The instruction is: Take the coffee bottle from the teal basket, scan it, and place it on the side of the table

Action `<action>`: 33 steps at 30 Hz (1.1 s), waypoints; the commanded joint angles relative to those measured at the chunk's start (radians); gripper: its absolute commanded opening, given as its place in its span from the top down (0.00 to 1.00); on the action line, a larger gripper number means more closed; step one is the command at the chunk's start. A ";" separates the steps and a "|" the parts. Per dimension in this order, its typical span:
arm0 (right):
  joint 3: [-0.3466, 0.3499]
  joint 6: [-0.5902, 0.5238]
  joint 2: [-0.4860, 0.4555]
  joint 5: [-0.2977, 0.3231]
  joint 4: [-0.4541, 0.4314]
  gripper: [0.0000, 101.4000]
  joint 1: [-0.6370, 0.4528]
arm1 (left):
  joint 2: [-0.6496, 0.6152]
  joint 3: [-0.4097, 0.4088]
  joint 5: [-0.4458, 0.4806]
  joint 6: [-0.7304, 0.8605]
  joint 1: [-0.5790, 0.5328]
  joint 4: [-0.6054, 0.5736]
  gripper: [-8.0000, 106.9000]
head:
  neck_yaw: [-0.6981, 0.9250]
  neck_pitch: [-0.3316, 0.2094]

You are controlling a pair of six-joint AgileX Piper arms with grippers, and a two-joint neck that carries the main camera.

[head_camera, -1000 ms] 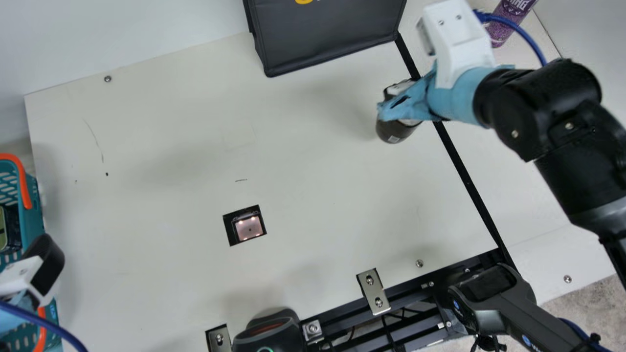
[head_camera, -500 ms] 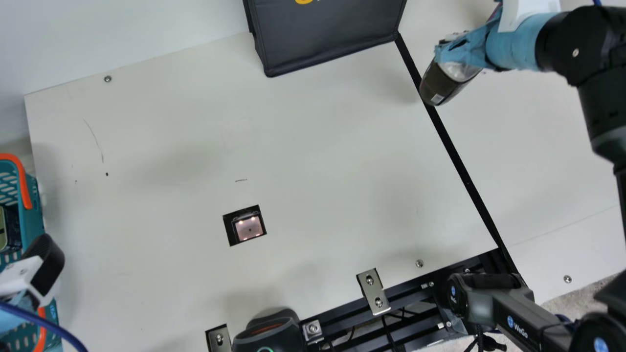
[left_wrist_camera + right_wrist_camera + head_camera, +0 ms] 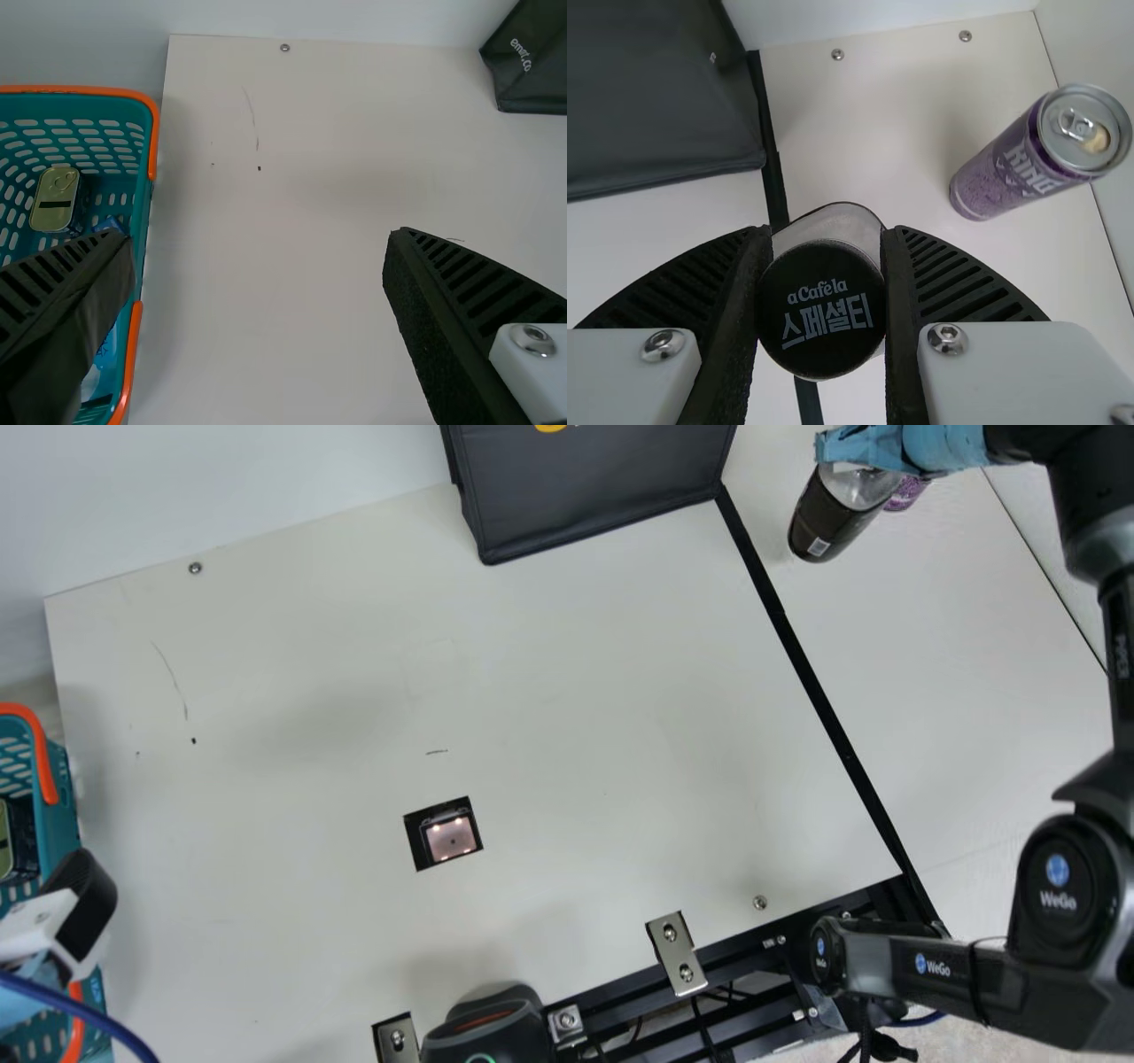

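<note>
coffee bottle point(image 3: 833, 518) is in the right hand point(image 3: 824, 243), gripped between both fingers, over the far right of the surface point(image 3: 957, 691). left hand point(image 3: 259, 239) is wide with nothing between its fingers, near the teal basket point(image 3: 58, 815).

risks: bottle leans in main view, so letting go at that angle could tip it. letting go high does the same; can't tell if the base touches. purple can point(image 3: 1005, 168) is close on the right, so a sideways drift on lowering or a wide finger opening could knock it. base landing on the black strip point(image 3: 824, 700) might rock. high grip probably lets the body pivot.

views: main view gives the dark lower body and pale label patch, with the can mostly covered. right wrist view gives the cap end-on and the can's lid and side, gap included. left wrist view looks into the basket: tin point(image 3: 55, 199) inside.
</note>
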 commanded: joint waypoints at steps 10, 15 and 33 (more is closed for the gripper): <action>-0.140 0.026 0.169 -0.012 -0.006 1.00 -0.007 | 0.000 0.000 0.000 0.000 0.000 0.000 0.15 | -0.002 -0.029; -0.180 0.032 0.224 -0.014 -0.002 1.00 -0.006 | 0.000 0.000 0.000 0.000 0.000 0.000 0.15 | -0.002 -0.029; -0.205 0.072 0.297 -0.038 -0.013 0.77 0.014 | 0.000 0.000 0.000 0.000 0.000 0.000 0.15 | -0.002 -0.029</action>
